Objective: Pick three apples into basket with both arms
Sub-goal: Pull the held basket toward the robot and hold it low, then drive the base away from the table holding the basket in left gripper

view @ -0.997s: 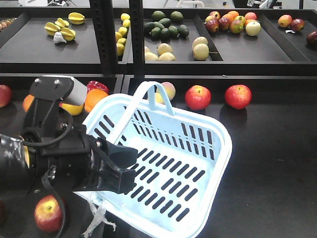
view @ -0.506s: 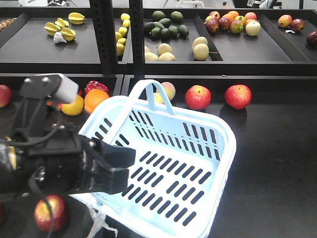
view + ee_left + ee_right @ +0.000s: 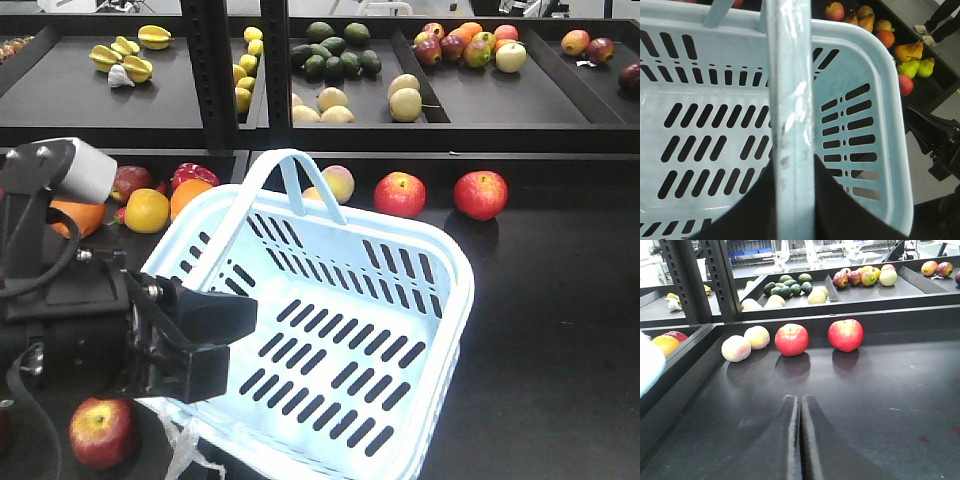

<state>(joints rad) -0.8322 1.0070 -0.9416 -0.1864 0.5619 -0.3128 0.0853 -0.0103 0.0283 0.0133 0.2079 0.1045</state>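
Left arm: the black left robot arm (image 3: 60, 300) fills the left edge of the front view, with a silver-grey cylinder (image 3: 88, 167) on top of it.
Near apple: 1 round red apple with yellowish streaks (image 3: 100, 432) lies on the black tabletop (image 3: 560, 380) under that arm, just beside the basket's near-left corner.
Back-left fruit: a yellow round fruit (image 3: 147, 210) and a round orange (image 3: 190, 197) sit behind the arm, left of the basket.
Left gripper: the chunky black left gripper (image 3: 794, 165) has its 2 fingers clamped from either side on a pale blue bar of the basket, which is wrapped in clear film.
Basket: the pale blue-white rectangular plastic basket with slotted sides (image 3: 460, 300) hangs tilted from the left gripper above the table. Its hoop handle (image 3: 290, 170) stands up at the far side, and a clear tag (image 3: 190, 450) hangs at the near-left corner.
Far apples: a second red apple (image 3: 400, 195) and a third red apple (image 3: 481, 194) rest apart from each other at the back of the tabletop, right of the handle and outside the basket.
Right gripper: the black right gripper (image 3: 800, 399), seen only from its wrist camera, is low over the tabletop. Its 2 fingers are pressed together with only a thin seam between them, and they point toward the 2 far apples.
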